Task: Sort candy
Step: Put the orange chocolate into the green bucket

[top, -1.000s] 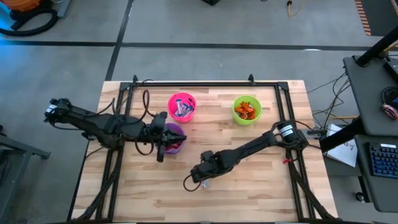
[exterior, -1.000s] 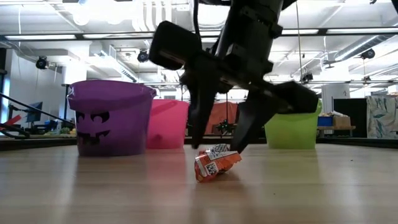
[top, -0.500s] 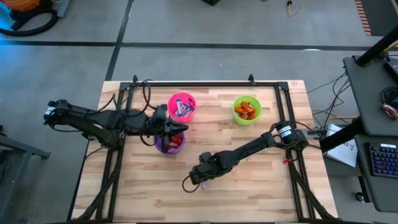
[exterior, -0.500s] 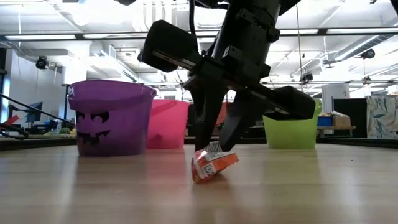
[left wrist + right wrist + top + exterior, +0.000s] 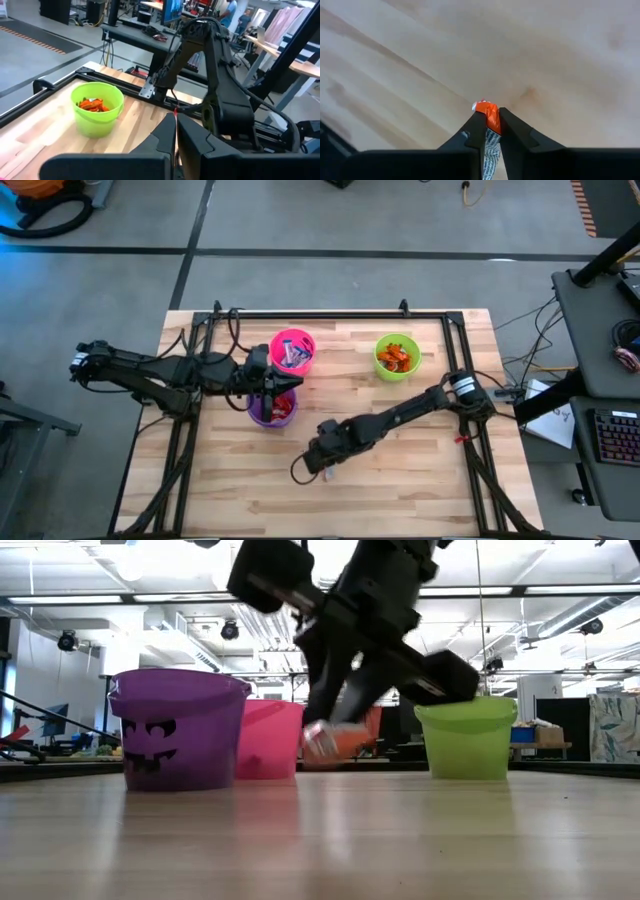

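Between the right claw's fingers (pinched): orange candy

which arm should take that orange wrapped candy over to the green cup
The right. Its gripper is shut on the orange-wrapped candy, lifted clear of the wooden table. The left gripper is over the purple plastic cup, farther from the green plastic cup.

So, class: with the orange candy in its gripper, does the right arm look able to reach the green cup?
Probably yes. The right gripper holds the orange candy off the table, and bare wood lies between it and the green cup.
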